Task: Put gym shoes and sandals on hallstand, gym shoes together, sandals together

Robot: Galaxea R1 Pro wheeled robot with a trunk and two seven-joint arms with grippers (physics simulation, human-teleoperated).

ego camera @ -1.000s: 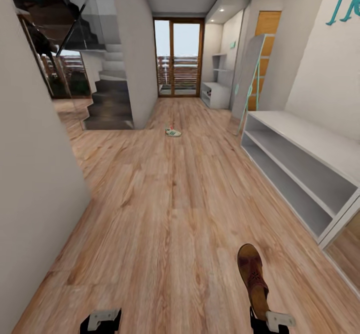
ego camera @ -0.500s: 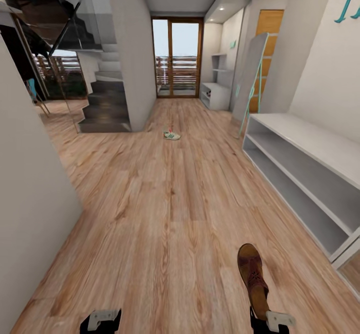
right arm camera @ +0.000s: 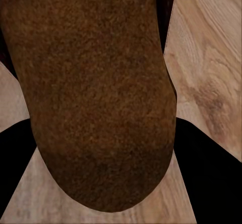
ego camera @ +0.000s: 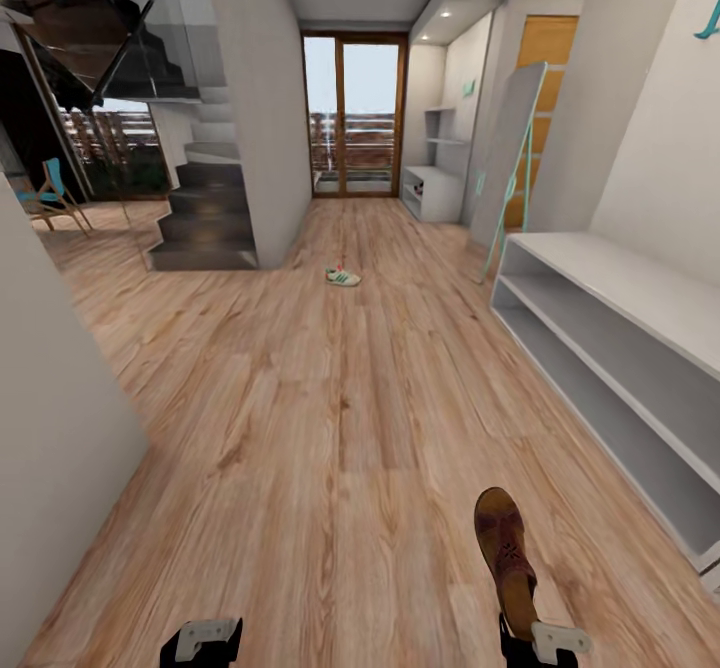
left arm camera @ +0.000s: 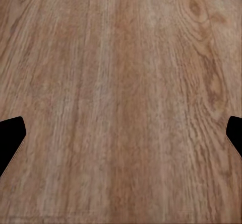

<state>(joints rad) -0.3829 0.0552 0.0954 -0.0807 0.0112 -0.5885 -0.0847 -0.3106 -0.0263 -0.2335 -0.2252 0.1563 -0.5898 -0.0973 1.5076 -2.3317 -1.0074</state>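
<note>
forward the whole head view has slid since a moment ago: the left wall edge has dropped back, a blue chair [ego camera: 45,196] now shows at far left, and the long white shelf unit [ego camera: 640,293] on the right has drawn nearer; this reads as the base rolling on, not as things moving. the held sandal and both hands sit where they did in the view.

the corridor floor [ego camera: 330,418] runs as open wood plank from near to the far glass door [ego camera: 355,113], and only a gym shoe lies close to the direct line ahead. the staircase [ego camera: 205,213] and its wall corner stand far left. the hallstand [ego camera: 435,183], pale grey with floating shelves above it, stands far right beside the door, well beyond the long white unit, which is not the goal and narrows the right side of the way.

the sandal [ego camera: 505,553] is carried near right, toe pointing away, heel end clamped in the right hand [ego camera: 540,640]; the right wrist view has its brown sole [right arm camera: 96,93] pressed between the dark fingers, clear of the floor. held so, it looks ready to be set on the rack on arrival.

one gym shoe [ego camera: 343,277] lies on the floor far ahead, a little left of the route, not yet picked up.

the left hand [ego camera: 201,640] is near left, fingers apart with nothing in them, bare planks between them.
</note>
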